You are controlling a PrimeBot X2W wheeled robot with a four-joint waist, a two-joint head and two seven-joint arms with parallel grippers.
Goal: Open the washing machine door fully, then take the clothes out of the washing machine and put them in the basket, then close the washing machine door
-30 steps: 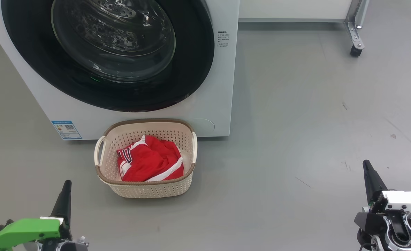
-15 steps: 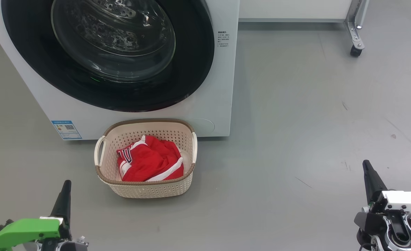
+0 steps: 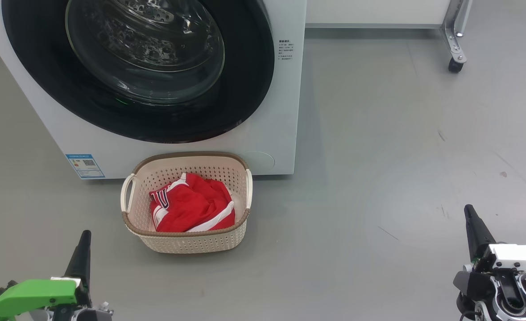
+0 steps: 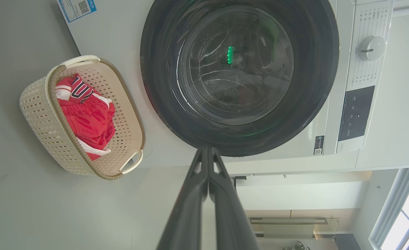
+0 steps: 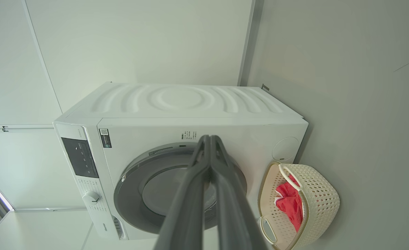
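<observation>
Nothing has moved in the last second. The head view matches the earlier frames, with arms, basket and door all where they were. I read that as the run sitting at its end, not in the middle of a step.

The door (image 3: 144, 58) is shut flat against the machine (image 3: 274, 133) and fills the upper left of the head view. Through it I see the bare drum (image 4: 225, 93), with no red that I can make out. The clothes (image 3: 191, 205) lie bunched in the basket (image 3: 191, 243). It stands on the floor (image 3: 378, 178) at lower centre-left, just in front of the machine's bottom edge and below the door.

The left jaws sit at the lower left corner and the right jaws at the lower right, both well apart from basket and door. In each wrist view the two fingers (image 4: 190, 201) press together with nothing between them, so both are closed and empty.

I judge all three parts of the task done. Whether the door has latched I cannot tell.
</observation>
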